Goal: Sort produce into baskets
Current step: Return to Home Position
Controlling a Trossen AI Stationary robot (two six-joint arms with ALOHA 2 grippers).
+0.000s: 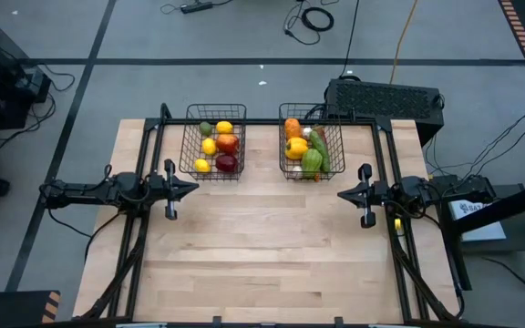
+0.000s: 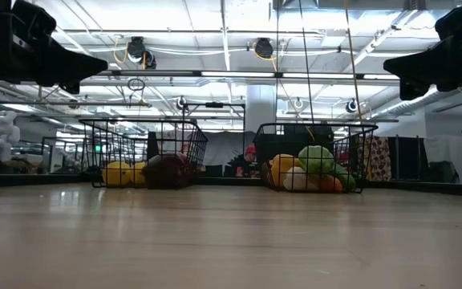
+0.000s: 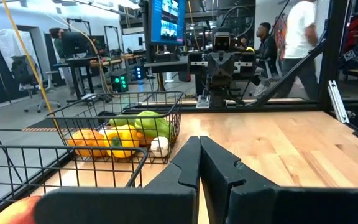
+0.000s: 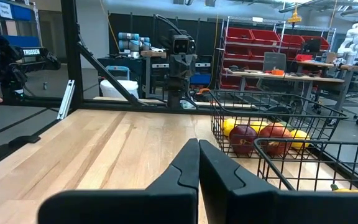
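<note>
Both pincers shut, empty: left gripper (image 1: 192,189) & right gripper (image 1: 340,193) at table (image 1: 262,264) sides. All produce (image 1: 227,143) we see sits in left basket (image 1: 186,146) / right basket (image 1: 340,146). Risk: homing swing clips a rim, spills fruit.

Wooden table (image 1: 262,255) — black case (image 1: 386,97) behind.

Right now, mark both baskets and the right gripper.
left basket (image 1: 190,146), high view, on its left mesh wall.
right basket (image 1: 338,146), high view, on its right mesh wall.
right gripper (image 1: 342,193), high view, at its shut fingertips.
</note>
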